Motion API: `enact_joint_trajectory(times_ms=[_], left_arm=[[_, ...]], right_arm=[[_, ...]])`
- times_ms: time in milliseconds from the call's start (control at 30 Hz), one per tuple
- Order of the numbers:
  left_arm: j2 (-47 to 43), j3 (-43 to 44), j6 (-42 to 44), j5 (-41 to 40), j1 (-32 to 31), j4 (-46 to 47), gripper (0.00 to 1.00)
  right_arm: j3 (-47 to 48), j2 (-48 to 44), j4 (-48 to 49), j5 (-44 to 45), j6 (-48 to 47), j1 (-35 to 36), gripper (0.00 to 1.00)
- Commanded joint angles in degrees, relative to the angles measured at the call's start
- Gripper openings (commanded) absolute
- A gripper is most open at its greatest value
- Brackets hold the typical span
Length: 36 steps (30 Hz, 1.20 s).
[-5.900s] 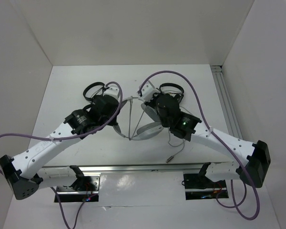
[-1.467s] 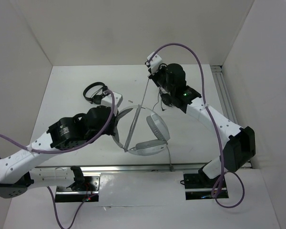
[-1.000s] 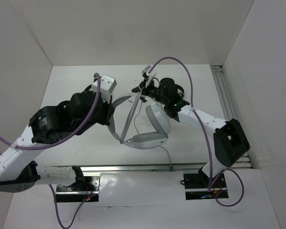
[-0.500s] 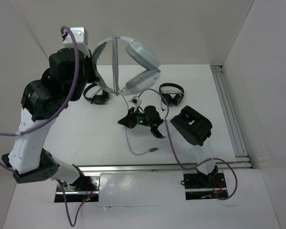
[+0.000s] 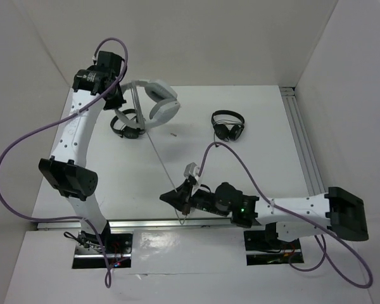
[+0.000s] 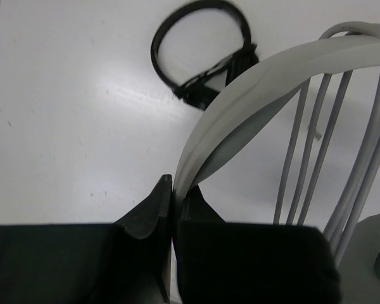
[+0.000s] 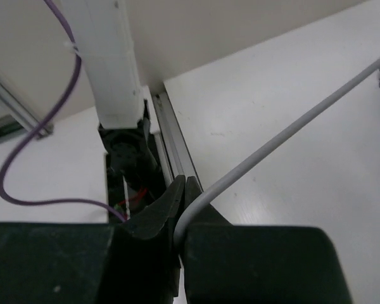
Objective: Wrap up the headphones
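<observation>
The left arm rises from its base and stretches toward 11 o'clock. Its end effector [image 5: 122, 96] points toward 3 o'clock, fingers pressed together on the band of the headphones [image 5: 159, 104]. The right arm lies low along the near edge at 6 o'clock, reaching toward 9 o'clock. Its end effector [image 5: 172, 197] has its fingers closed on the cable [image 7: 272, 142].

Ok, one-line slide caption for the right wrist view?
Right jaws clamped on the thin grey headphone cable, which stretches up and right over the white table.
</observation>
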Motion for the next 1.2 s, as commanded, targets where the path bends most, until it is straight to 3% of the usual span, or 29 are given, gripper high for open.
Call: enact_joint_trajectory(times_ms=[0,133,300,367,500,600,667,700,833,933,1167], left_arm=[[-1.53,-3.90,-9.86,-1.83,3.08,13.15,0.00],[-6.43,-15.93,-10.14,-4.37,0.19,16.04,0.00],[-10.23,-31.04,-9.09,-7.19,-4.92,17.72,0.00],[-10.93,-34.49,-5.50,-5.25,-7.19,18.85,0.00],[-12.24,-40.91,-2.50,-4.81,-11.68,17.72,0.00],[-16.46,-47.32,1.36,-1.75,-16.16,20.07,0.00],[-20.75,-51.98,2.77,-1.74,-20.28,20.70,0.00],[-22.34,-53.73,3.39,-1.74,-21.78,21.40,0.00],[-29.03,-60.59,5.50,-2.97,-28.29,22.64,0.00],[-33.41,-61.66,7.00,-3.50,-33.56,22.64,0.00],[-36.94,-56.32,9.90,-1.04,-44.03,18.95,0.00]], right_arm=[[3.70,-6.93,-23.05,7.41,-7.97,5.52,0.00],[12.83,-10.64,-36.88,11.27,-14.02,6.84,0.00],[30.33,-3.02,-55.52,14.80,-23.43,6.85,0.00],[39.03,-0.37,-62.82,23.62,-28.42,6.85,0.00],[45.56,3.24,-63.29,42.19,-41.96,5.80,0.00],[46.27,3.77,-52.68,50.83,-54.44,0.99,0.00],[46.80,3.77,-44.50,48.84,-59.45,-4.37,0.00],[47.49,3.77,-42.56,47.34,-59.48,-12.41,0.00],[52.60,6.15,-42.29,39.51,-55.00,-27.13,0.00],[50.14,6.76,-36.93,36.17,-57.46,-31.54,0.00],[51.81,9.13,-40.76,21.60,-52.99,-40.08,0.00]])
